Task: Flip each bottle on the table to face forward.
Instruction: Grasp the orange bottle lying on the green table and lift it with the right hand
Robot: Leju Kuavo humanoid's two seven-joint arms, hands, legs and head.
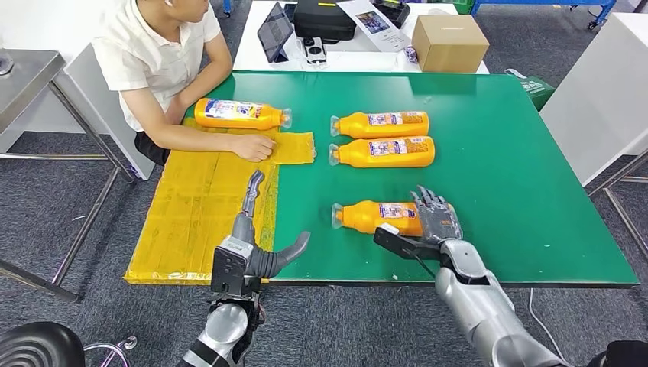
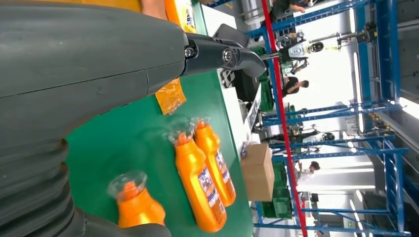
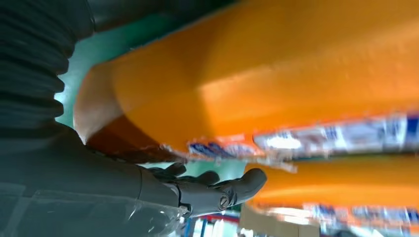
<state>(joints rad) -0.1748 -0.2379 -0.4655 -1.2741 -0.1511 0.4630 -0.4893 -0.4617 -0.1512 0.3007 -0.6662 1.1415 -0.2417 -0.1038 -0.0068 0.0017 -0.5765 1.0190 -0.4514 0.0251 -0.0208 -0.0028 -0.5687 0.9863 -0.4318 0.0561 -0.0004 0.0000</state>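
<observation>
Four orange bottles lie on the green table (image 1: 504, 176). The nearest bottle (image 1: 370, 216) lies cap to the left with its label up. My right hand (image 1: 437, 220) is closing on its base end, fingers (image 1: 432, 205) draped over the top and the thumb along the near side. In the right wrist view this bottle (image 3: 276, 74) sits against my right hand (image 3: 99, 177). Two more bottles (image 1: 380, 124) (image 1: 382, 151) lie side by side farther back. A fourth bottle (image 1: 241, 114) lies on the yellow mat (image 1: 199, 206). My left hand (image 1: 256, 237) hovers open over the mat's right edge, holding nothing.
A person sits at the table's left side, one hand (image 1: 252, 146) resting on the yellow mat. Behind the green table stands a white table with a cardboard box (image 1: 448, 42), a tablet and a black bag. The green table's right end is bare.
</observation>
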